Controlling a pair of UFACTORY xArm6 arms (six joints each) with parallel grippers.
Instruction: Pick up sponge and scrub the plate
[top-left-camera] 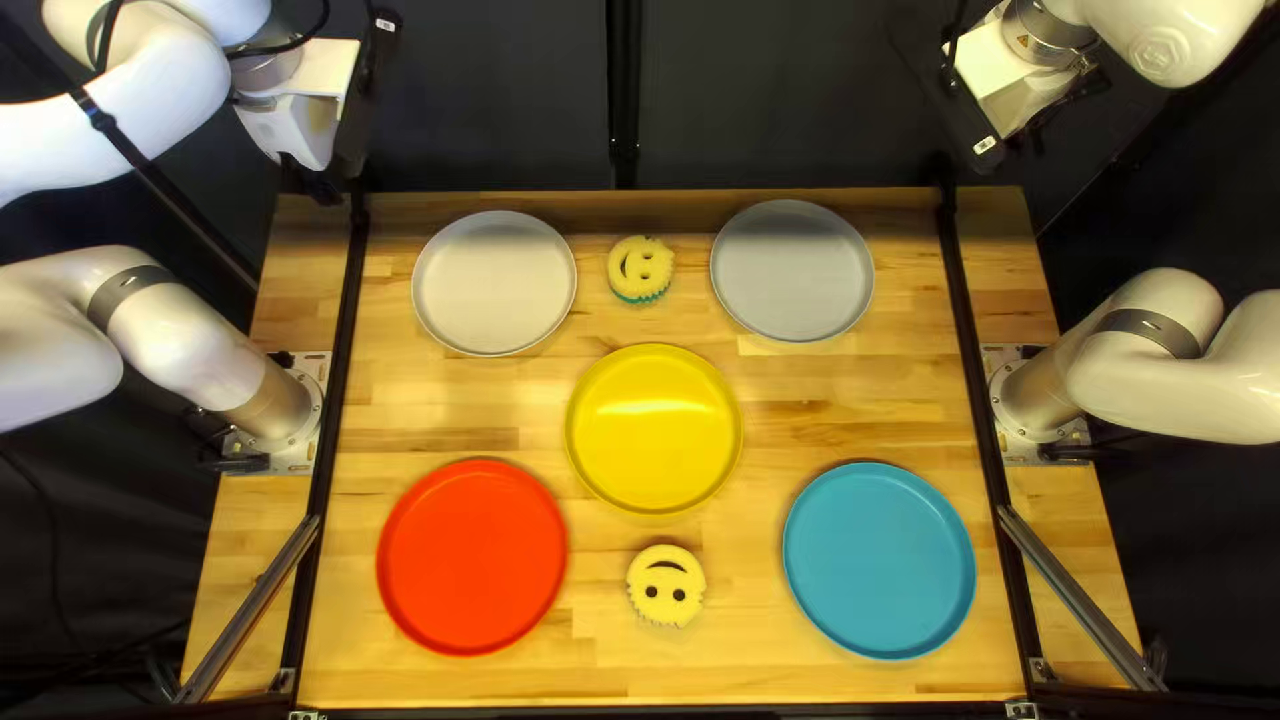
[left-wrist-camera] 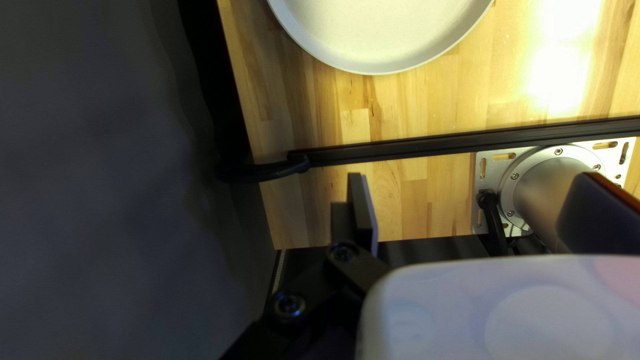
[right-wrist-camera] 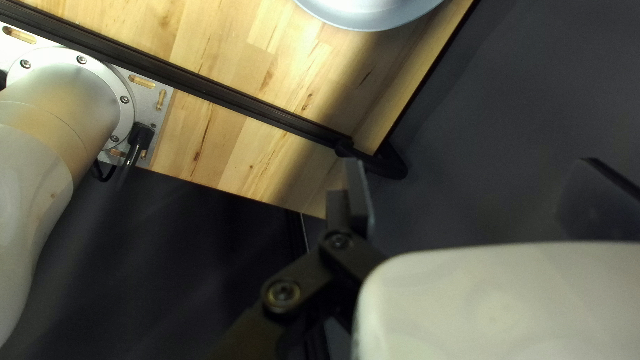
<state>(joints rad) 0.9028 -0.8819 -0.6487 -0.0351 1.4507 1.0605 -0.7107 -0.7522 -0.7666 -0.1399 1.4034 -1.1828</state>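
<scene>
Up high, left arm (top-left-camera: 160,100) and right arm (top-left-camera: 1167,40) bend toward the table's (top-left-camera: 440,400) far corners, both jaws spread wide.

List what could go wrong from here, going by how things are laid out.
Wrong pick: two sponges and five plates are out, and the task doesn't say which, so the robot might choose a pair nobody intended.

Bumped plate: the far sponge lies between the white plate and the gray plate, so an off-center gripper might clip a rim.

Arm clash: both grippers are open and empty; if both went for one sponge, they could collide.
</scene>
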